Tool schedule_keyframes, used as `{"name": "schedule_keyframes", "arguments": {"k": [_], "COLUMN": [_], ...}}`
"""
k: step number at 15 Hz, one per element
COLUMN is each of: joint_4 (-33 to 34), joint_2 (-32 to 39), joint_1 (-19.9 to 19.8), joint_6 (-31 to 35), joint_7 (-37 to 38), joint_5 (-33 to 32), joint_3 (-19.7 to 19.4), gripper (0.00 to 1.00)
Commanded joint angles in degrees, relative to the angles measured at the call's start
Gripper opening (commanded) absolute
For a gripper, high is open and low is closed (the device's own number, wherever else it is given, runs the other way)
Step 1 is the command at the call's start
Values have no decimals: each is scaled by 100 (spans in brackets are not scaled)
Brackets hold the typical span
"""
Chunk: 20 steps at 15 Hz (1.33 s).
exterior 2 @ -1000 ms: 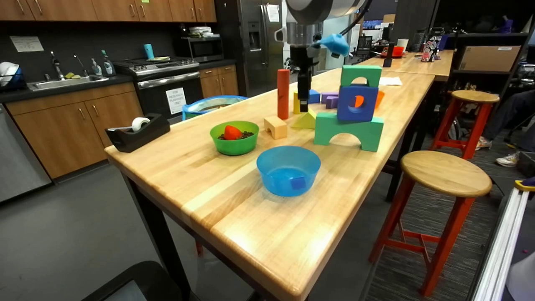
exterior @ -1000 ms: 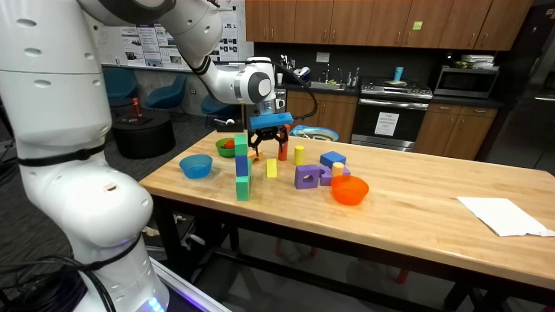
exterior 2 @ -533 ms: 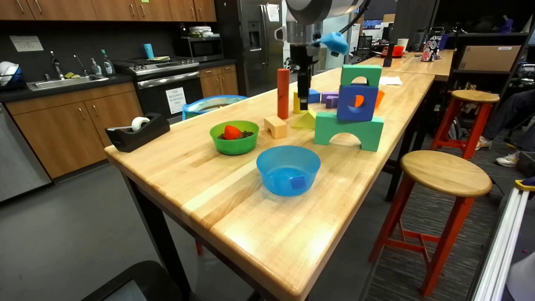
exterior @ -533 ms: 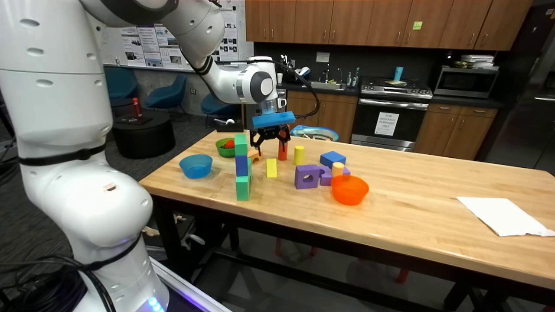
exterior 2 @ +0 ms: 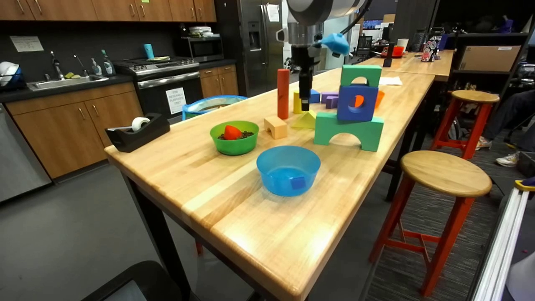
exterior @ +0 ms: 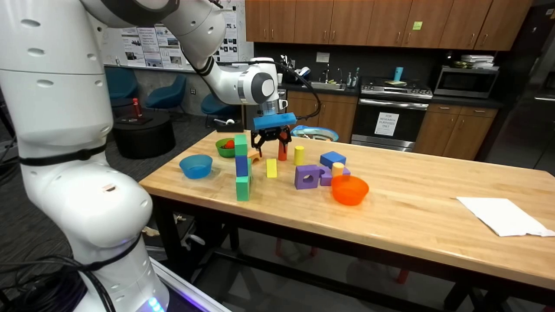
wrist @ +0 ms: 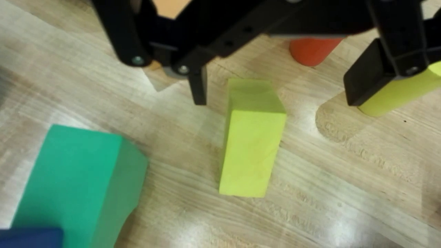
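Note:
My gripper (wrist: pixel 279 90) is open and holds nothing. It points down above the table, with its fingers apart on either side of the upper end of a yellow triangular block (wrist: pixel 253 148). This block lies on the table below the gripper (exterior 2: pixel 305 104) in an exterior view (exterior 2: pixel 305 120). A red cylinder (exterior 2: pixel 283 94) stands upright close by, partly behind the gripper in the wrist view (wrist: pixel 311 51). A yellow cylinder (exterior: pixel 299 155) stands near the right fingertip in the wrist view. A tan arch (exterior 2: pixel 276 126) sits beside the yellow block.
A stack of a green arch (exterior 2: pixel 349 126), a blue holed block (exterior 2: pixel 346 92) and a smaller green arch (exterior 2: pixel 359 71) stands close by. A green bowl (exterior 2: pixel 234 146), blue bowl (exterior 2: pixel 288 179), orange bowl (exterior: pixel 350 190), purple holed block (exterior: pixel 306 183) and tape dispenser (exterior 2: pixel 142 138) are on the table.
The gripper has shifted slightly to the right in an exterior view, with little change in height. It stays open. The blocks and bowls have not moved.

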Motion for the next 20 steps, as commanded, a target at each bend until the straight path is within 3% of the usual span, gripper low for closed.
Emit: {"name": "schedule_keyframes", "arguments": {"k": [1,10,12,20], "joint_4": [84,120,135,145], "joint_2": [139,342,370,399], "joint_1": [-102,-69,-50,24], "joint_6": [-63,-116,-140,-129], "joint_7": [-263,-343,-299,-171], "joint_5": [36,-88,-135,-375], "joint_3": [12,83,99,122], "gripper": [100,100,74,16]}}
